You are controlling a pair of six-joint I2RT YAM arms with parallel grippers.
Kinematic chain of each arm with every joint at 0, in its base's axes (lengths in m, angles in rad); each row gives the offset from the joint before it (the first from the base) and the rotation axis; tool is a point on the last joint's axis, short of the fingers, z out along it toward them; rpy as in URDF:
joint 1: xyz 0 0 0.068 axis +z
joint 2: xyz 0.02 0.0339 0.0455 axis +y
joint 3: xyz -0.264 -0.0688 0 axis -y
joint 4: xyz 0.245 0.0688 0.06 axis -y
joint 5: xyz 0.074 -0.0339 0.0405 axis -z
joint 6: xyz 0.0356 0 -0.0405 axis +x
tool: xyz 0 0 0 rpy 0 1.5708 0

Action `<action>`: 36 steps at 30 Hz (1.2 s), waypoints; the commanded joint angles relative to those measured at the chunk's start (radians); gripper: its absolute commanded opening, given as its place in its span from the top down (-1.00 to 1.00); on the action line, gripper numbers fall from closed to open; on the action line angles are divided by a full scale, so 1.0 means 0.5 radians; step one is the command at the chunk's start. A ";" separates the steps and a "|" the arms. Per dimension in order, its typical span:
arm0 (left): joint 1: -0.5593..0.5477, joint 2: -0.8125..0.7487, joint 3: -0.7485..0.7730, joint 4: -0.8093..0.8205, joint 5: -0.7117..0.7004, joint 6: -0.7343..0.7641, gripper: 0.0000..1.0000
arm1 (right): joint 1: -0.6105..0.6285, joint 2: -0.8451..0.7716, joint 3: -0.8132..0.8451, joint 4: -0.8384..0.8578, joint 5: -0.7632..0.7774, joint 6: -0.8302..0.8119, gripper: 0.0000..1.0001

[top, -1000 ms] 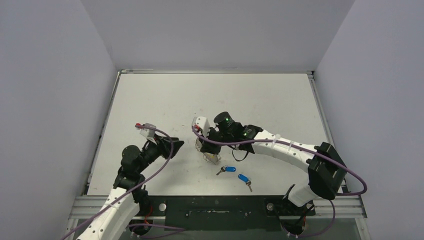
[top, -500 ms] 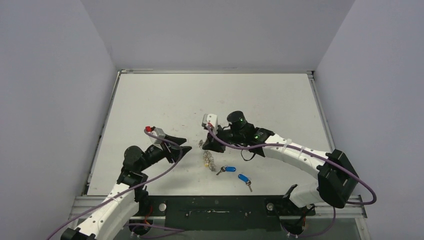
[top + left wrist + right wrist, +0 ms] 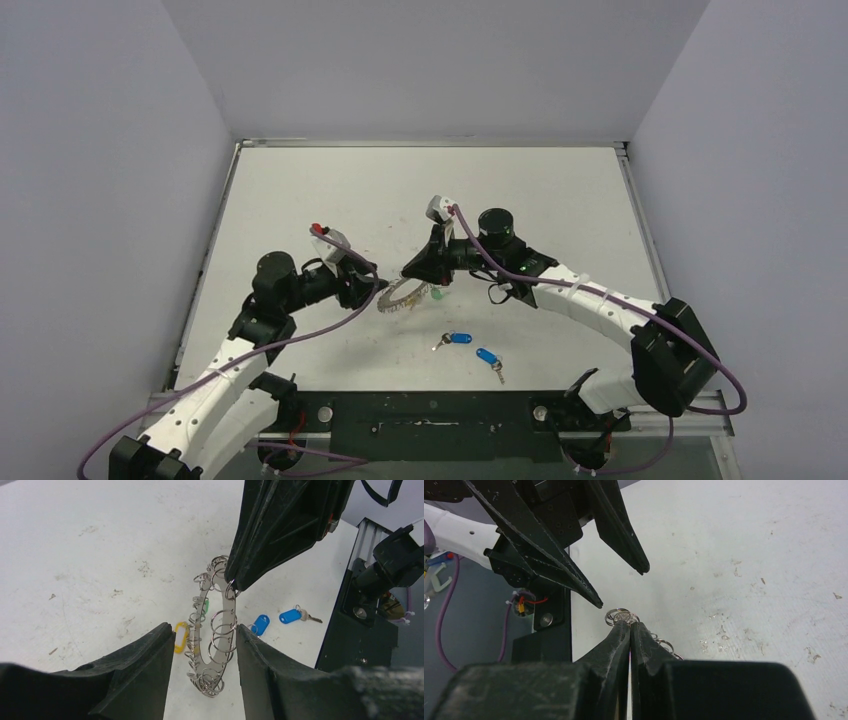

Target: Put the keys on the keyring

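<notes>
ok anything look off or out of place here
Nothing damaged or spilled. The keyring is held up on edge, pinched by the shut right end effector, the open left end effector straddling it. Two blue-tagged keys lie loose on the table, apart from the ring.

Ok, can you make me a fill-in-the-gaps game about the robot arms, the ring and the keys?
1. The right gripper is ___ on the top of the ring, holding it up.
2. The left gripper is ___, with one finger on each side of the ring.
3. The two keys lying loose on the table both have ___ tags.

Missing words: shut, open, blue.
</notes>
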 commanded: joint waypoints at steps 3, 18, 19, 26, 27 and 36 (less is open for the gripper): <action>-0.021 0.012 -0.050 0.044 0.051 0.205 0.09 | 0.009 0.022 -0.091 0.280 -0.111 0.052 1.00; -0.312 0.227 -0.310 0.723 0.067 0.518 0.24 | 0.080 -0.012 -0.141 0.088 -0.086 -0.164 1.00; -0.316 0.233 -0.316 0.738 0.063 0.524 0.26 | 0.087 -0.022 -0.149 0.082 -0.080 -0.180 1.00; -0.333 0.231 -0.370 0.880 0.095 0.540 0.35 | 0.106 -0.041 -0.164 0.088 -0.073 -0.206 1.00; -0.336 0.233 -0.370 0.888 0.104 0.537 0.37 | 0.107 -0.040 -0.164 0.093 -0.073 -0.203 1.00; -0.351 0.256 -0.364 0.860 0.106 0.564 0.52 | 0.123 -0.031 -0.134 0.107 -0.086 -0.160 1.00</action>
